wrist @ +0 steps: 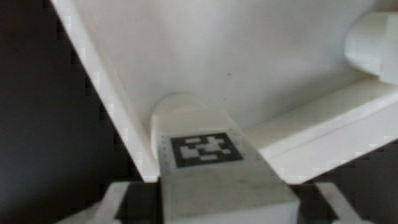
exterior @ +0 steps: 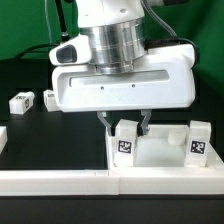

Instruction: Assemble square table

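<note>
The white square tabletop (exterior: 160, 160) lies at the front of the exterior view, toward its right. Two short white tagged legs stand upright on it: one (exterior: 125, 142) near its left corner, one (exterior: 200, 140) at the right. My gripper (exterior: 125, 125) hangs straight over the left leg, with a finger on each side of the leg's top. In the wrist view the tagged leg (wrist: 208, 150) sits between my fingers (wrist: 135, 200). The gripper (wrist: 222, 205) is closed on the leg. The tabletop's surface (wrist: 178, 60) fills that view behind the leg.
Two loose white legs (exterior: 20, 101) (exterior: 50, 97) lie on the black table at the exterior view's left. A long white rail (exterior: 60, 185) runs along the front edge. A white piece (exterior: 3, 136) shows at the left border.
</note>
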